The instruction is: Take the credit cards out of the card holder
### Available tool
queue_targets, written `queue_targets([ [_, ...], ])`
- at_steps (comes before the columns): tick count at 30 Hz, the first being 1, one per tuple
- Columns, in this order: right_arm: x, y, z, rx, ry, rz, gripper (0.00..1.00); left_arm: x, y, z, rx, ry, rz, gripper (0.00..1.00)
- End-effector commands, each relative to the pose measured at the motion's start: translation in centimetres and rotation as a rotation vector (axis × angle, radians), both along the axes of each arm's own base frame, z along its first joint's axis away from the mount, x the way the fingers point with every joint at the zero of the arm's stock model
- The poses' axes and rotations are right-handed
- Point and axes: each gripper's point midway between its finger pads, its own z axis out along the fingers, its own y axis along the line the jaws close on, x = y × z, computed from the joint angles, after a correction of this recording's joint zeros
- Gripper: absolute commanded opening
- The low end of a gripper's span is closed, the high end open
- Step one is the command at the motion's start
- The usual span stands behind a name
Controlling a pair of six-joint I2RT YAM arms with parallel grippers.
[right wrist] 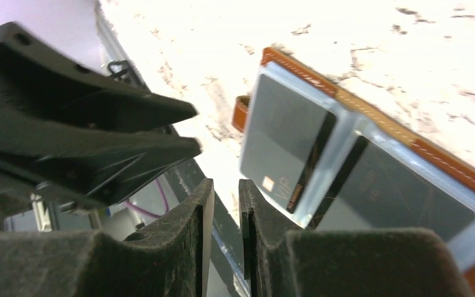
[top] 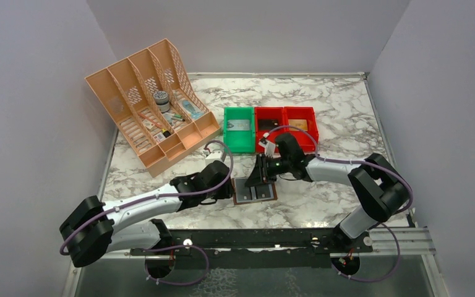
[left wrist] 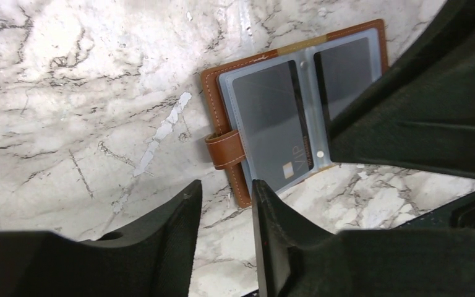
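Note:
The brown leather card holder (top: 255,191) lies open on the marble table, with its snap tab (left wrist: 226,149) at its left edge. Two grey-blue credit cards sit in its clear sleeves: one with a dark band and a gold chip (left wrist: 266,124), (right wrist: 283,137), and a second beside it (left wrist: 346,67), (right wrist: 399,193). My left gripper (left wrist: 226,189) is open and empty, just off the holder's tab side (top: 227,189). My right gripper (right wrist: 226,185) has a narrow gap with nothing in it and hovers at the holder's far edge (top: 261,176).
A green bin (top: 239,129) and two red bins (top: 284,125) stand just behind the holder. A tan slotted file organizer (top: 151,105) with several small items stands at the back left. The two grippers are close together over the holder.

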Motion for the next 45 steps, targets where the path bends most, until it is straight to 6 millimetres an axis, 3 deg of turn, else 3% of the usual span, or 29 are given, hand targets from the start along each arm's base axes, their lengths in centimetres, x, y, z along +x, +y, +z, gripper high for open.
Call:
queue_targets([
  [1,1.5,-1.2,-1.2,-0.127,-0.053,-0.091,0.23,0.6,-0.1,2.2,-0.048,-0.058,0.024,0.42],
  [5,1.4,-2.0,-2.4,-0.167,-0.043,-0.124,0.22,0.8,-1.7,3.4,-0.108,-0.082,-0.035,0.53],
  [13,1.1,-2.3,-3.9,-0.181,-0.015,-0.140,0.22,1.4,-2.4,1.7,-0.019,-0.028,-0.046,0.64],
  [16,1.0,-2.2,-4.2,-0.182,-0.006,-0.135,0.22,2.0,-2.0,1.3,0.024,-0.026,-0.025,0.79],
  [21,1.1,-2.2,-4.6,-0.190,-0.005,-0.138,0.22,3.2,0.4,0.6,0.170,-0.052,0.009,0.85],
  [27,1.5,-2.2,-4.9,-0.206,-0.011,-0.135,0.22,2.6,2.3,-0.1,0.257,-0.059,-0.057,0.83],
  [37,1.3,-2.3,-5.2,-0.207,-0.004,-0.135,0.22,1.5,1.2,-1.3,0.225,-0.031,-0.174,0.80],
  [45,1.3,-2.3,-5.3,-0.215,-0.006,-0.131,0.22,2.4,1.0,-2.4,0.309,-0.020,-0.197,0.71],
])
